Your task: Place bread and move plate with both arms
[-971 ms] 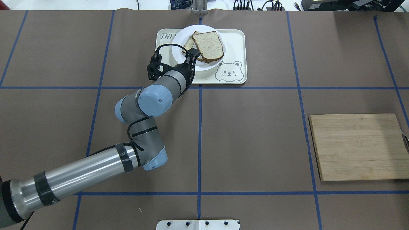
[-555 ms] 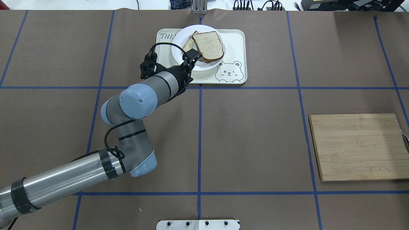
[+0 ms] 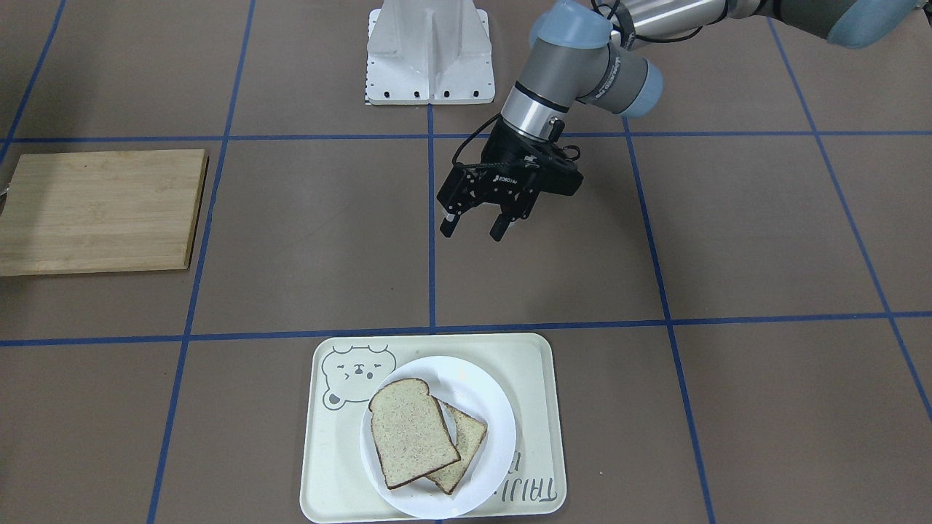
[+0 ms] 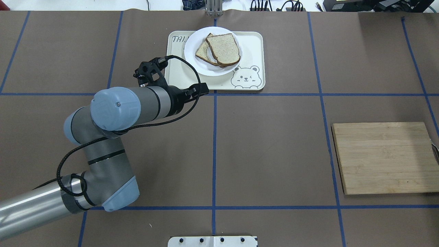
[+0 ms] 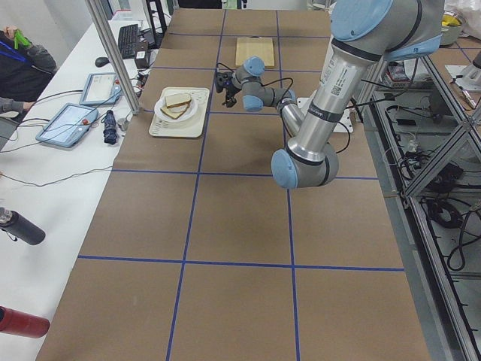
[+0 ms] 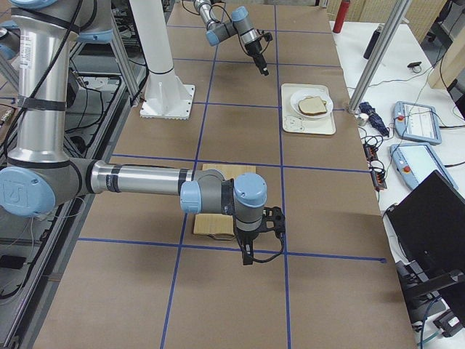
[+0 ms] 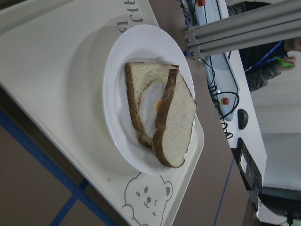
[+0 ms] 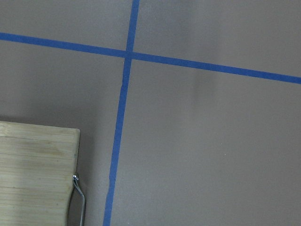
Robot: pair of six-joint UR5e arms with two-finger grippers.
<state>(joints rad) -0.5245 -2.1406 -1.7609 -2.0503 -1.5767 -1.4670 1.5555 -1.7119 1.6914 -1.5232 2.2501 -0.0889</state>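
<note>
The left gripper (image 3: pixel 471 233) hangs wide and empty, near the tray (image 3: pixel 531 371), on its robot side. On the tray sits the plate (image 3: pixel 477 397) — the bread (image 3: pixel 411 437) lies there, leaning over an egg slice (image 7: pixel 143 80). If the plate tilts when moved, the bread may slide off.

Brown table (image 4: pixel 274 154), blue tape grid (image 4: pixel 214 154), white bench (image 5: pixel 60 218).

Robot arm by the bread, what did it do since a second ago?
The left gripper pulled back from the edge of the bread, off the tray, toward the robot; its jaws are open and empty now. Bread, plate and cutting board stayed put.
</note>
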